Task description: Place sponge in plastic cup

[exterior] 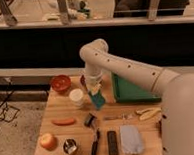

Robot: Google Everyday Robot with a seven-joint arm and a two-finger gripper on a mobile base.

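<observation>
My gripper hangs from the white arm over the back middle of the wooden table. It is shut on the teal-green sponge, which hangs tilted below the fingers, just right of the white cup. The light-blue plastic cup does not show; the arm and gripper cover the spot behind them.
A red bowl and a dark bowl stand at the back left, a green tray at the back right. In front lie a carrot, apple, metal cup, black bar, grey-blue cloth and banana.
</observation>
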